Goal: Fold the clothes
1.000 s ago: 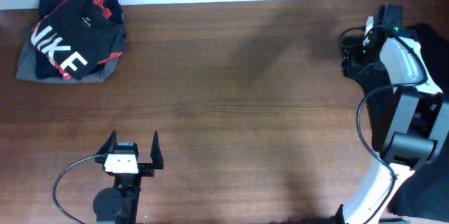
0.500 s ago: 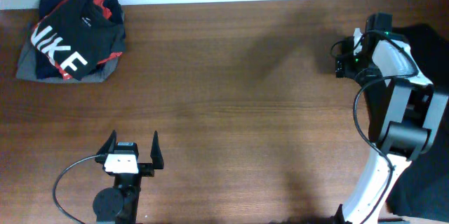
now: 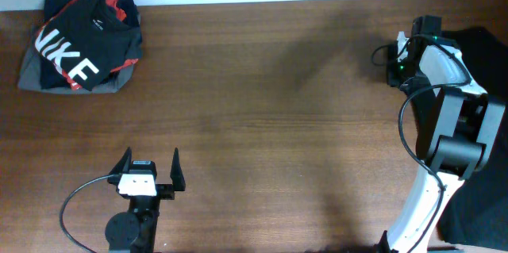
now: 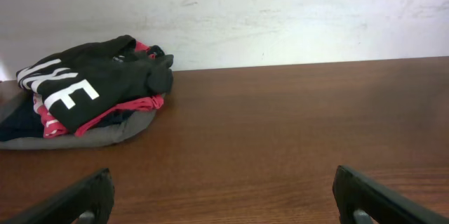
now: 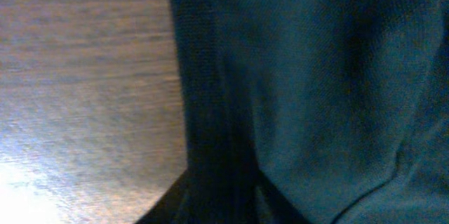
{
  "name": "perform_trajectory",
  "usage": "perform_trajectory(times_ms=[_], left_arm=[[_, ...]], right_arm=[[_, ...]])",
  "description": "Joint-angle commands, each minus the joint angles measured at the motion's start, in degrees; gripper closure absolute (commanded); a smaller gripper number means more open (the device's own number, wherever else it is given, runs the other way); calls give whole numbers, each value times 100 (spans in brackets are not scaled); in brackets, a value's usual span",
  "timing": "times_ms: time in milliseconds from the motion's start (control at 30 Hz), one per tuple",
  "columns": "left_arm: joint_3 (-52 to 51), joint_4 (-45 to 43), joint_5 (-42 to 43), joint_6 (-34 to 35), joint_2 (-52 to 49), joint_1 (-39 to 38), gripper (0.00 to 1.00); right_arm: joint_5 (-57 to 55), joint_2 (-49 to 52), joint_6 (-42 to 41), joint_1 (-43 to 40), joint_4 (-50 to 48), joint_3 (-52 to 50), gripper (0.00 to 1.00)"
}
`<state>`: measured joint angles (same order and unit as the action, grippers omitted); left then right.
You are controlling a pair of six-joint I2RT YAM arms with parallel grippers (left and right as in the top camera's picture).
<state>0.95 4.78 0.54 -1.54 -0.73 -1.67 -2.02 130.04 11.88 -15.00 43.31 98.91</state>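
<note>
1. My left gripper [image 3: 151, 158]: nearest the front edge of the table, jaws spread wide, nothing between them. Its fingers [image 4: 382, 194] show at the bottom corners of its own camera, with bare wood between.
2. Table [image 3: 262, 102]: brown wood grain, running from the left gripper back to the wall.
3. My right gripper [image 3: 401, 59]: at the right side of the table, toward the back. Its jaws are narrow; I cannot tell whether they hold anything.
4. Black T-shirt [image 5: 316, 90]: very close to my right wrist camera, dark knit filling the right and lower part of that view, with wood to its left. From overhead, black cloth lies at the right edge of the table, just beside my right arm [image 3: 444, 70].
5. Black-and-red garment [image 3: 75, 47]: far left corner, large white letters, on top of a grey garment [image 3: 32, 78]. Both are well apart from both grippers.
6. Wall [image 4: 280, 13]: pale, scuffed, behind the table
</note>
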Motion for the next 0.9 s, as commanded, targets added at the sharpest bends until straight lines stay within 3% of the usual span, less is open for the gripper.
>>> perform_trajectory(times_ms=[0,67,367,467,867], left_arm=[[-42,0,-55,-90,44,35,1],[-42,0,-55,-90,44,35,1],[-42,2,-55,-90,44,35,1],[-42,0,-55,-90,44,35,1],[-42,0,-55,-90,44,35,1]], right_arm=[[481,131,-33,50,-17,74,88],[702,131,-33,111,-31,76,96],[2229,127,-39,673,-142,164,96],[2417,127,-389,1014,-317,184,96],[2756,127,-1631,3139,-1078,181,96]])
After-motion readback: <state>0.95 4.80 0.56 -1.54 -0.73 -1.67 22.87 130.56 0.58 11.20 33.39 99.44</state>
